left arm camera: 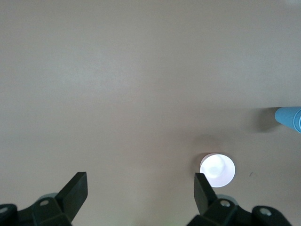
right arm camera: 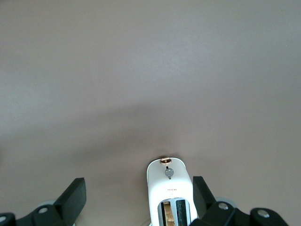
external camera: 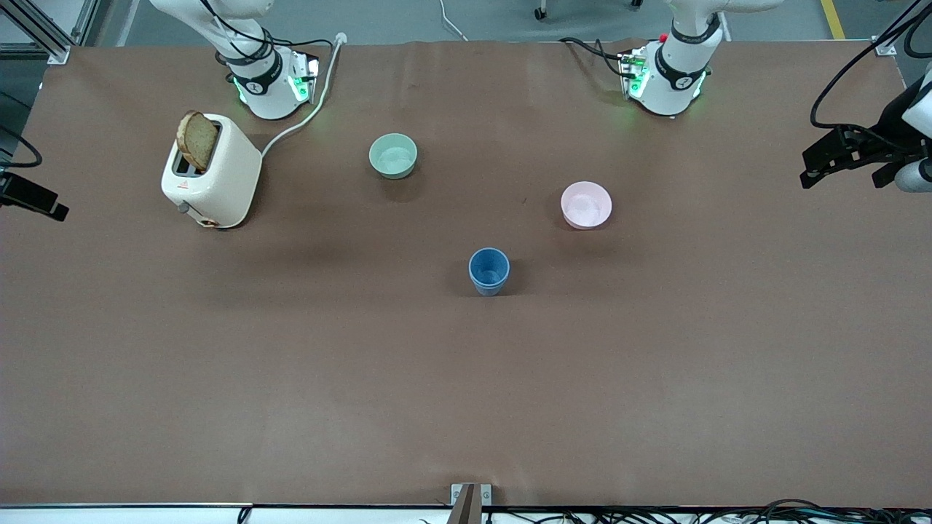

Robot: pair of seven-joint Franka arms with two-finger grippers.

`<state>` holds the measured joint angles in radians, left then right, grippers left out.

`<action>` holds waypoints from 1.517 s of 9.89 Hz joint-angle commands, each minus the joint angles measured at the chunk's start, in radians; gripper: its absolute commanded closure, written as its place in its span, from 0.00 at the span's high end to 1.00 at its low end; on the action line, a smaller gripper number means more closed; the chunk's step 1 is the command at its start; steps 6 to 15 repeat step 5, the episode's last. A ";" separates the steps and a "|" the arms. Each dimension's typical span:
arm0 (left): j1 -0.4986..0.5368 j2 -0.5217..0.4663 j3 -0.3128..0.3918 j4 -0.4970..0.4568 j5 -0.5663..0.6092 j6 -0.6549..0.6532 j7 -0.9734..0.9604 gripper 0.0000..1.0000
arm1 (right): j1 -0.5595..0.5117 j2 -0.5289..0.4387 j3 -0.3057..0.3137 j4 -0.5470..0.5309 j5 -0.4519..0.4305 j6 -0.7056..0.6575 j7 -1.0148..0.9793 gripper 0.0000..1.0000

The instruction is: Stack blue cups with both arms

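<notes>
The blue cups (external camera: 488, 271) stand upright on the brown table (external camera: 466, 378), one sitting inside the other, so they look like a single cup. They are near the middle of the table.

The pink bowl (external camera: 586, 204) is near the blue cups, farther from the front camera and toward the left arm's end of the table. The mint-green bowl (external camera: 393, 155) is farther still from the camera than the blue cups, toward the right arm's end. The white toaster (external camera: 211, 171) is well apart from the blue cups, at the right arm's end, with a slice of bread (external camera: 197, 140) sticking up from its slot.

The left gripper (left arm camera: 141, 186) hangs in the air at the left arm's end of the table, away from the blue cups (left arm camera: 288, 118). Its fingers (left arm camera: 75, 188) are spread wide and hold nothing. The pink bowl (left arm camera: 217, 169) shows below it.

The right gripper (right arm camera: 139, 190) hangs above the toaster (right arm camera: 168, 190). Its fingers (right arm camera: 74, 193) are spread wide too, with nothing in them.
</notes>
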<state>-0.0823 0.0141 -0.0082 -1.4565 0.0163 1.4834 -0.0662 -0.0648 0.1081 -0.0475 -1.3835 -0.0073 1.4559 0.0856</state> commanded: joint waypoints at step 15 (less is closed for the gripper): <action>0.004 -0.019 -0.038 -0.053 -0.004 -0.012 -0.027 1.00 | -0.006 -0.028 0.021 -0.043 -0.008 0.006 -0.052 1.00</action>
